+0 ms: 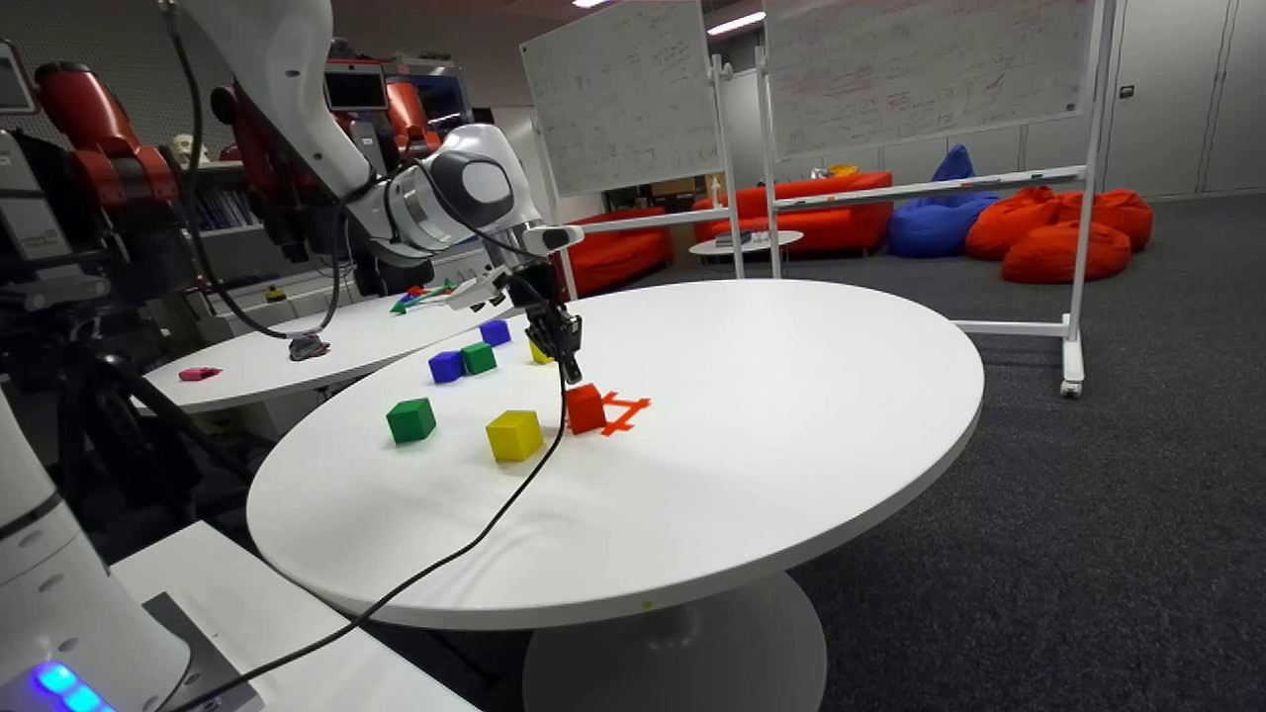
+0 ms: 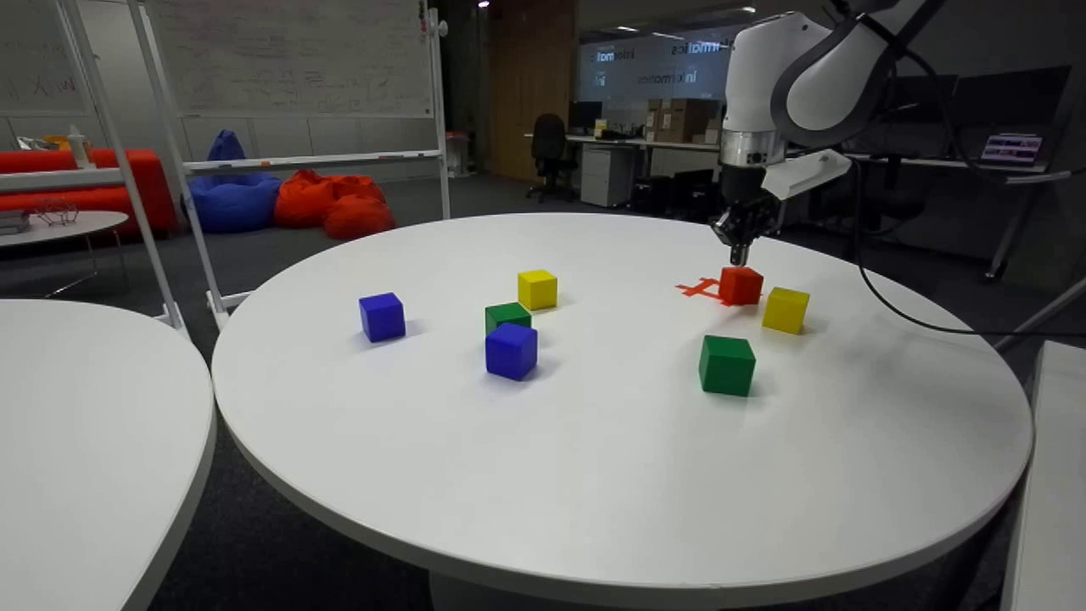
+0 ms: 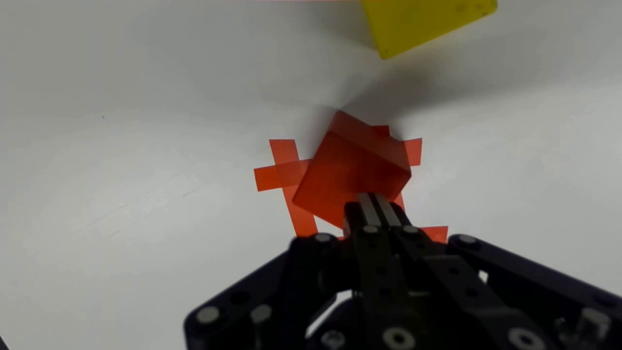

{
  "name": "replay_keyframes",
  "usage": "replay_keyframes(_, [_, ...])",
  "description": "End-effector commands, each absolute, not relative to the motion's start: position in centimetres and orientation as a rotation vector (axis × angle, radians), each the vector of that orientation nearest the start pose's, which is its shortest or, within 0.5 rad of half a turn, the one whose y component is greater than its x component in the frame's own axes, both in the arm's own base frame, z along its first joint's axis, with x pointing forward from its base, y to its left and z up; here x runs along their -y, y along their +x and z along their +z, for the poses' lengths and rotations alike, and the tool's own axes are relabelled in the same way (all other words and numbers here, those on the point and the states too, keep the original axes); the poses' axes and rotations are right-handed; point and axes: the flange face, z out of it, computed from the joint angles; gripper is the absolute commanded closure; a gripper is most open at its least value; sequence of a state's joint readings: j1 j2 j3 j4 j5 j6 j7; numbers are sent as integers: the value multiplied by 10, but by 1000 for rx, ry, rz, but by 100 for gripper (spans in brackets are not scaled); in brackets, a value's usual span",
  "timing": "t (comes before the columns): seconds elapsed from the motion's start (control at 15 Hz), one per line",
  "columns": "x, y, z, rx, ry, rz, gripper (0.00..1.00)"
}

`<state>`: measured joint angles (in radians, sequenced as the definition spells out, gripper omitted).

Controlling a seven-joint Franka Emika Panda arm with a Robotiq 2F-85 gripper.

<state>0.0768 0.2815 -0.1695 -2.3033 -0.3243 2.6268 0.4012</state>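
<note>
From where I stand, the gripper point(image 3: 378, 198) has both fingers fully together, with nothing between them. The red block point(image 3: 345, 167) lies near the middle of the wrist view, skewed across strips of red tape point(image 3: 267, 179); the fingertips overlap its lower edge there. In both exterior views the tips are at or just above its top; contact cannot be confirmed.

Possible faults:
1. Tipping or skidding of the red block. Cause: descent with the fingers together, bearing on one edge.
2. Collision with the yellow block point(image 3: 427, 22), at the upper edge of the wrist view. Cause: a push that way, as the two lie near each other.
3. Snagging. Cause: slack in the black cable point(image 1: 495, 519), which droops toward the lower left of an exterior view.

Surface: a round white table point(image 1: 791, 346). A green block point(image 2: 726, 367) sits right of centre in an exterior view; a blue block point(image 2: 512, 351) partly hides a second green block point(image 2: 508, 311) near the middle.

Room: a whiteboard point(image 2: 305, 59) and red beanbags point(image 2: 335, 204) occupy the upper left of an exterior view; dark carpet point(image 1: 1137, 445) shows at the lower right of an exterior view.
</note>
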Motion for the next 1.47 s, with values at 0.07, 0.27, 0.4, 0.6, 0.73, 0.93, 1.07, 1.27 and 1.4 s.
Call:
replay_keyframes(0.07, [42, 531, 231, -352, -3330, -91, 100])
replay_keyframes(0.27, [46, 528, 223, -371, -3339, 6, 100])
replay_keyframes(0.4, [52, 516, 216, -400, -3346, 144, 100])
replay_keyframes(0.6, [59, 498, 210, -461, -3355, 382, 100])
replay_keyframes(0.73, [61, 492, 205, -460, -3353, 479, 100])
replay_keyframes(0.93, [56, 492, 206, -440, -3372, 445, 97])
replay_keyframes(1.07, [55, 492, 206, -435, -3373, 443, 95])
replay_keyframes(1.27, [54, 492, 206, -433, -3373, 443, 95])
replay_keyframes(1.4, [54, 492, 206, -433, -3373, 443, 99])
